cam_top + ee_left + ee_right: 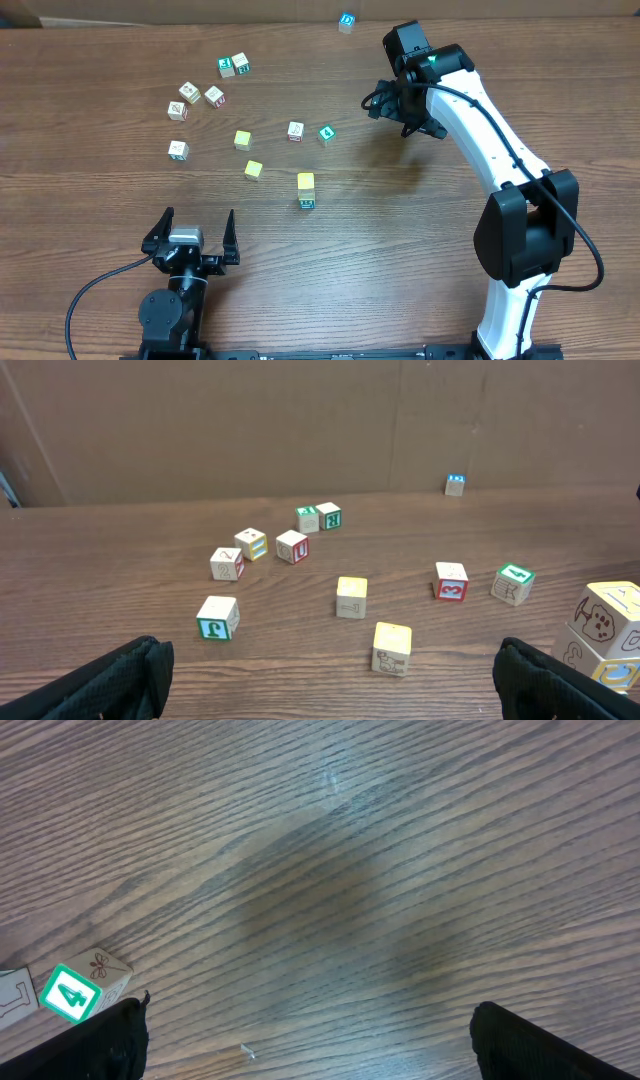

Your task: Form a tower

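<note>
The tower (306, 191) is standing on the surface (100, 200), yellow on top, well apart from both arms. The left jaws are gaping wide, empty. The right jaws are hovering wide, empty, near a green-numbered cube (70, 992).

Even bright light, soft shadows, sharp focus

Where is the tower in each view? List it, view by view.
Overhead: tower just below centre.
Left wrist: low at the right edge, partly cut off.
Right wrist: not in it.
Landmark: green 4 cube, seen in all three views.
</note>
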Motion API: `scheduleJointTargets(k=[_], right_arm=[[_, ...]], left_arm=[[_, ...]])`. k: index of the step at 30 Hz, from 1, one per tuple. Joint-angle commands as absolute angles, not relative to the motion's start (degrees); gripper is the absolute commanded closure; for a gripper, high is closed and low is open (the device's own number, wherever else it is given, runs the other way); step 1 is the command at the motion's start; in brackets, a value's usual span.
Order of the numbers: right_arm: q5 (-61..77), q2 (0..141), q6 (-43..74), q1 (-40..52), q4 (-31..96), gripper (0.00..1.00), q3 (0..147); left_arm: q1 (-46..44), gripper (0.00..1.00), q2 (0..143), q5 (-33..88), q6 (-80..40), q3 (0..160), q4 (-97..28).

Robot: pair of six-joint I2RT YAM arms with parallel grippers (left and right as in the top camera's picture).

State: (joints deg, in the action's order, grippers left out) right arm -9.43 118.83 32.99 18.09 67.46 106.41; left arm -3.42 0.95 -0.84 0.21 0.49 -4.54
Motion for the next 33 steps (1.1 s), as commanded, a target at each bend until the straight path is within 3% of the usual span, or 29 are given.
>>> scheduleJointTargets(k=[1, 23, 33], right_arm=[[-10.0, 119.1, 32.9, 17.9, 67.3, 0.00, 107.6], [-10.0, 118.9, 32.9, 17.9, 67.3, 0.00, 107.6], [-10.0, 108.4, 32.9, 18.3, 67.3, 0.00, 107.6]], left_arm=[[-3.8, 0.00, 0.3, -0.6, 1.1, 0.3, -4.4], [-3.8, 0.00, 0.3, -0.6, 1.1, 0.3, -4.4], [-3.8, 0.00, 0.3, -0.6, 1.1, 0.3, -4.4]])
